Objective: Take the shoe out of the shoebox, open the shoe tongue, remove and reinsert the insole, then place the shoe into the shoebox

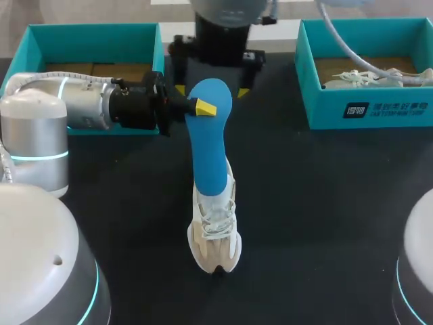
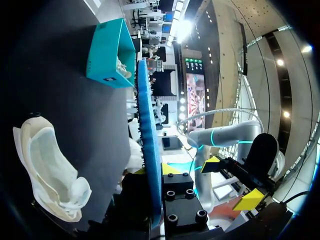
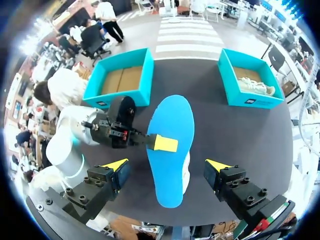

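My left gripper [image 1: 203,107] is shut on a blue insole [image 1: 210,135] and holds it over the white shoe [image 1: 216,237], which stands on the dark table. I cannot tell whether the insole's lower end touches the shoe. In the left wrist view the insole [image 2: 147,135] shows edge-on between my left gripper [image 2: 152,170], with the shoe [image 2: 47,170] down beside it. My right gripper [image 3: 167,167] hangs open above the insole [image 3: 170,150], a finger on each side and not touching it. The left gripper [image 3: 164,143] pinches the insole there, and the shoe [image 3: 186,172] peeks out under it.
An empty teal shoebox [image 1: 95,30] stands at the back left behind my left arm. A second teal shoebox [image 1: 365,108] at the back right holds another white shoe [image 1: 379,78]. Bare table lies on both sides of the shoe.
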`<state>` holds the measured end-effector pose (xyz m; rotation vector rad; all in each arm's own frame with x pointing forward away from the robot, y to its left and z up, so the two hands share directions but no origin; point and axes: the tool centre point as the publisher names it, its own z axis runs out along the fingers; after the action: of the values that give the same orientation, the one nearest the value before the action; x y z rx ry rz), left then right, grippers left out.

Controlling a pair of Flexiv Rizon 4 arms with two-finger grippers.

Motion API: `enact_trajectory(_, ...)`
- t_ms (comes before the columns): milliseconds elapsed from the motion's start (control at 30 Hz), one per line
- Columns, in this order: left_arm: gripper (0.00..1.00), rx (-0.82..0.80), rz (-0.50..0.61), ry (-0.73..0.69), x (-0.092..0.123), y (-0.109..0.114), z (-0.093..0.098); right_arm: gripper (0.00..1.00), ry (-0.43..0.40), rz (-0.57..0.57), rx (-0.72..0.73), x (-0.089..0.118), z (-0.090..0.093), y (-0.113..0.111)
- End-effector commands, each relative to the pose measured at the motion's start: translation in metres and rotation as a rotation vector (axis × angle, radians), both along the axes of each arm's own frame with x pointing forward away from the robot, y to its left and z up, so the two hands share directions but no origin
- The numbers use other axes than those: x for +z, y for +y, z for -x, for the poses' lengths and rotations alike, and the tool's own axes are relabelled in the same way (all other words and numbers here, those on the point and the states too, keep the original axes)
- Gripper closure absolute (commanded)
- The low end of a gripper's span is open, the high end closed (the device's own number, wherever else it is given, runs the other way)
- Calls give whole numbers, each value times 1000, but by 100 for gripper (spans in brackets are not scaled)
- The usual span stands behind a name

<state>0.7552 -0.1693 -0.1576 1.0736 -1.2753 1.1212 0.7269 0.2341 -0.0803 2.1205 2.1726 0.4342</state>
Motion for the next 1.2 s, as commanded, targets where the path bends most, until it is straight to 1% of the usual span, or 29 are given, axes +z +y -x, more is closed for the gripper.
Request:
enact_trajectory(33,100,-1,-2,0,0,0,0,0,50,-472,208,-14,-1,-36)
enact_trajectory(67,100,-1,-2,0,0,0,0,0,51,-493,219,-15,-2,-38)
enact_trajectory(200,100,-1,-2,0,0,0,0,0,123,-549,287,-24,-2,-39)
enact_trajectory(233,100,-1,-2,0,0,0,0,0,147,-546,306,-27,-1,-39)
enact_trajectory(300,100,-1,-2,0,0,0,0,0,166,-541,310,-32,-1,-41)
enact_trajectory(367,100,-1,-2,0,0,0,0,0,180,-518,267,-37,-3,-44)
enact_trajectory(833,100,-1,-2,0,0,0,0,0,180,-518,267,-37,-3,-44)
enact_trajectory(900,100,-1,-2,0,0,0,0,0,152,-585,260,-39,-4,-48)
enact_trajectory(933,100,-1,-2,0,0,0,0,0,68,-653,226,-38,-5,-52)
enact_trajectory(1000,100,-1,-2,0,0,0,0,0,69,-701,224,-40,-5,-56)
enact_trajectory(1033,100,-1,-2,0,0,0,0,0,36,-731,212,-40,-6,-58)
enact_trajectory(1067,100,-1,-2,0,0,0,0,0,51,-756,225,-40,-6,-60)
enact_trajectory(1100,100,-1,-2,0,0,0,0,0,39,-760,223,-41,-6,-60)
enact_trajectory(1200,100,-1,-2,0,0,0,0,0,17,-850,233,-44,-6,-64)
